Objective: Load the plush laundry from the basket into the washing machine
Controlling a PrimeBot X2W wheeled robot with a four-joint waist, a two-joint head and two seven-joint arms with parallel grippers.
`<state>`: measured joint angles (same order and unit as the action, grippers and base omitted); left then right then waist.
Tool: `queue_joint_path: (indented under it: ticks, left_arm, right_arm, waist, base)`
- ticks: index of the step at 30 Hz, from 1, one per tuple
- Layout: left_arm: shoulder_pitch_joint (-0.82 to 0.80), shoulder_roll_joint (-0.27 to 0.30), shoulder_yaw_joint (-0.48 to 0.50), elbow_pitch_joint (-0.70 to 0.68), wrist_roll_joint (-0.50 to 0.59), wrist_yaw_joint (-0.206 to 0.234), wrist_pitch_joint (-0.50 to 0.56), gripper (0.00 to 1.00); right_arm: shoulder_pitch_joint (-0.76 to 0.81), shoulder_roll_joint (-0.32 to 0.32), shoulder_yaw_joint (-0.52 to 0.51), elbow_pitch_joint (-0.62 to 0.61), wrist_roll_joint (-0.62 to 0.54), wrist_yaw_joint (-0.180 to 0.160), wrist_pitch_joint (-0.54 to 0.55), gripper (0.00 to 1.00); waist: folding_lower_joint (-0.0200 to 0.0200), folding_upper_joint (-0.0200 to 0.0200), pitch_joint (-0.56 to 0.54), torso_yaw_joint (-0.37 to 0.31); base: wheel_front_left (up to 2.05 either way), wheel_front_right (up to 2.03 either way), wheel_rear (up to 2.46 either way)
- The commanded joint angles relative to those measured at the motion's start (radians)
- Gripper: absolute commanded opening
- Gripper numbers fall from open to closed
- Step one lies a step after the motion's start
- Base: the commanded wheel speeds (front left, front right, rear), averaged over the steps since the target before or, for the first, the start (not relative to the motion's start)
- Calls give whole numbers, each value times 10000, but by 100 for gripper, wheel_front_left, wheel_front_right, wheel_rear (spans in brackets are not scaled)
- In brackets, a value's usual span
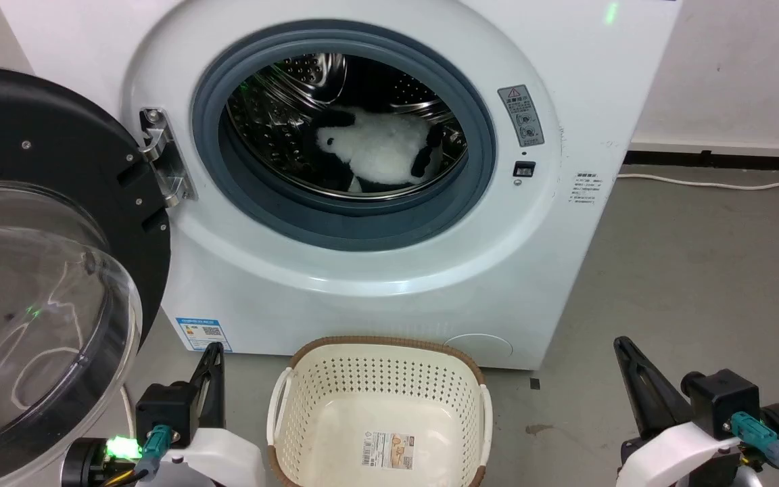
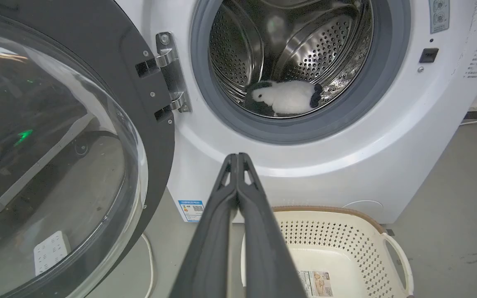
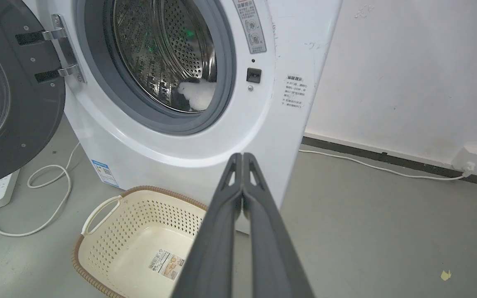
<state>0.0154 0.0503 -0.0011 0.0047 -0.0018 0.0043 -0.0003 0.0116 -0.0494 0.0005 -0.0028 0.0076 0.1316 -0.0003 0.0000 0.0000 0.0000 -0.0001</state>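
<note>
Lying in washer [image 3: 172,145], plush laundry [image 3: 197,93] pt. hidden

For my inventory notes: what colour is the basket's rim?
The basket's rim is brown; head view shows it best.

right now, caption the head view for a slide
Plush laundry in the washing machine drum, basket empty below, left gripper and right gripper shut.

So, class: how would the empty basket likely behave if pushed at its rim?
The basket looks like thin perforated plastic holding nothing, so probably light and apt to slide. Its wide flat base suggests tipping is unlikely.
</note>
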Motion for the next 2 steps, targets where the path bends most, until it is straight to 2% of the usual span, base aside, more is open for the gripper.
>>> queue_joint_path:
  ticks: [1, 2]
  left_arm:
    - [-154, -1, 11, -47, 18, -43, 3, 0]
    - [-154, -1, 11, -47, 18, -43, 3, 0]
  right_arm:
    - [-116, -8, -5, 28, -76, -9, 3, 0]
    - [-116, -8, -5, 28, -76, -9, 3, 0]
  waist:
    - [0, 0, 0, 1]
    - [0, 0, 0, 1]
  base:
    - [0, 0, 0]
    - [0, 0, 0]
